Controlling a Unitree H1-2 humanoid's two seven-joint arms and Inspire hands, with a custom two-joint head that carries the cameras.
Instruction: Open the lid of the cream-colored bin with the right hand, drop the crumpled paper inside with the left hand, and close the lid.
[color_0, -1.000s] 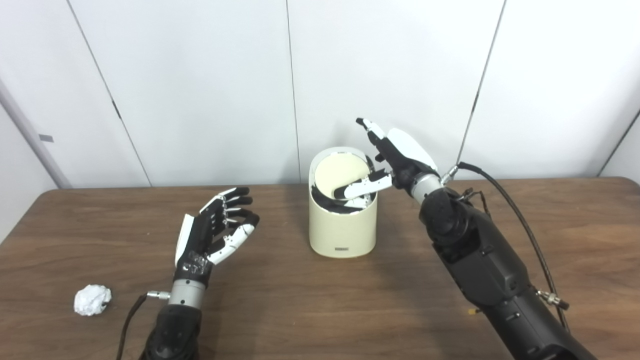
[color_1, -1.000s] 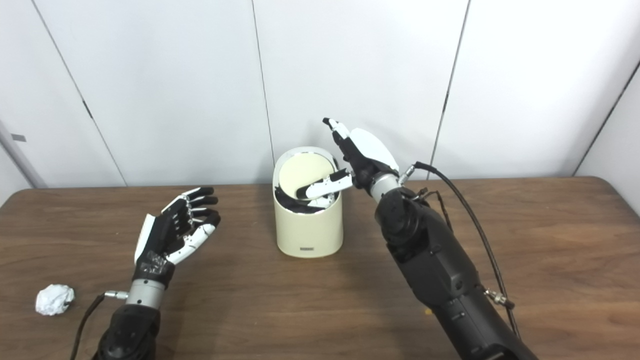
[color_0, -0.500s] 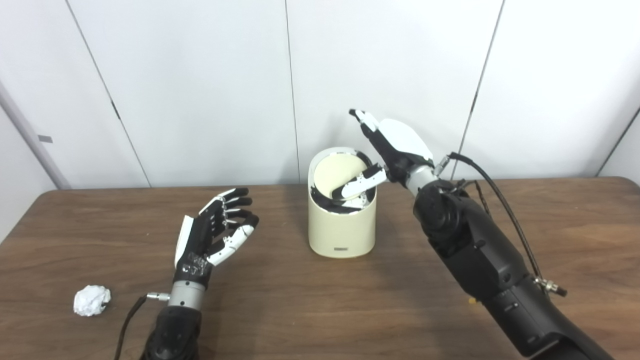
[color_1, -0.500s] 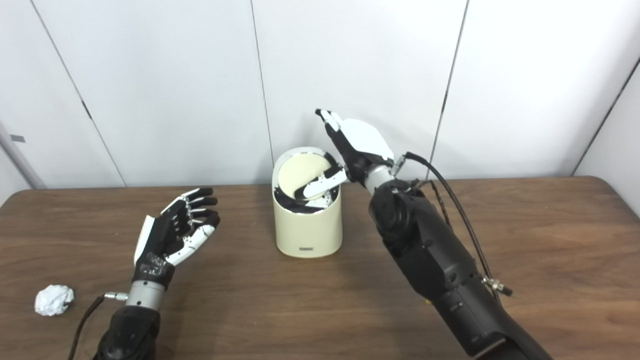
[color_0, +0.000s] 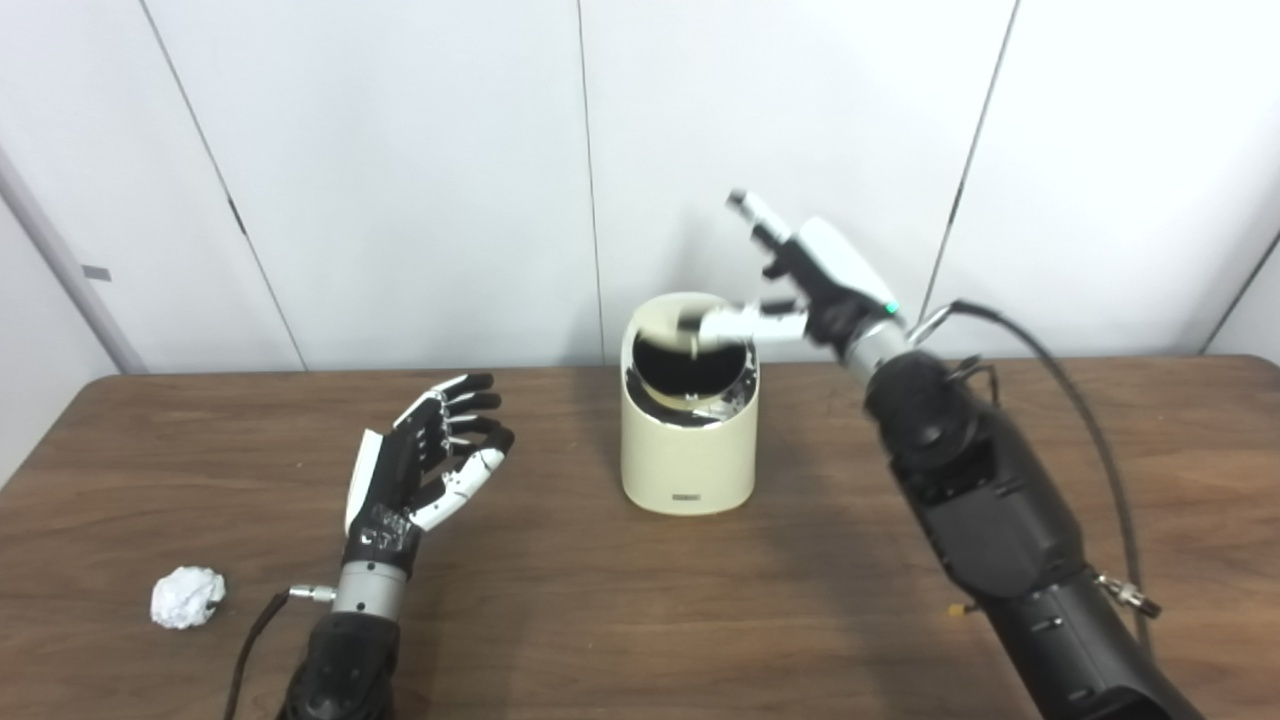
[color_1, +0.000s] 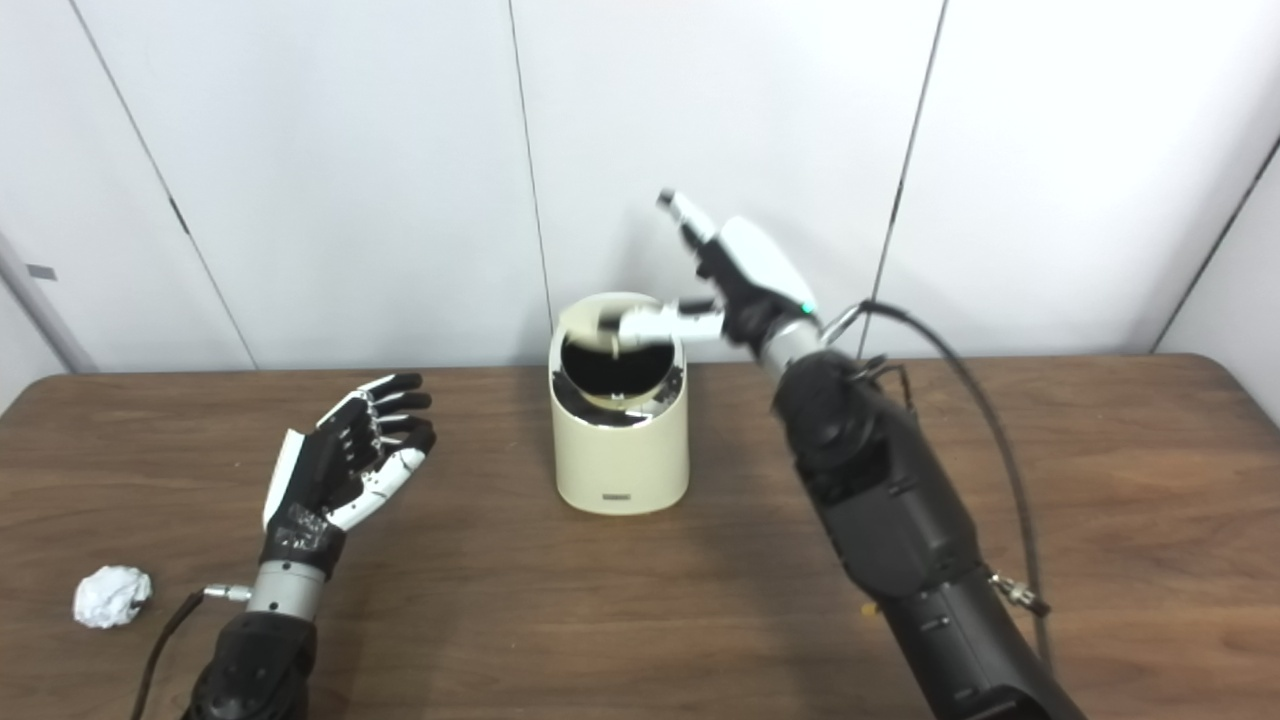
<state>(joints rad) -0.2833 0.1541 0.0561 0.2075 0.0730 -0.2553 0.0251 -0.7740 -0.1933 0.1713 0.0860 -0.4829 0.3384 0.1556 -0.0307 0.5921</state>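
Above the cream-colored bin (color_0: 686, 440), the right robot hand (color_0: 810, 285) spreads, thumb over the tilted lid (color_0: 668, 322), exposing the opening. Crumpled paper (color_0: 187, 597) lies on the tabletop (color_0: 600, 610); the left robot hand (color_0: 430, 465) waits spread, empty.

A dark brown wooden table (color_0: 640, 600) with a visible grain spans the view, its far edge meeting a white panelled wall. A cream-coloured bin (color_0: 686, 450) stands upright on it near the far middle. A crumpled ball of white paper (color_0: 186, 597) lies near the left front, well apart from the bin.
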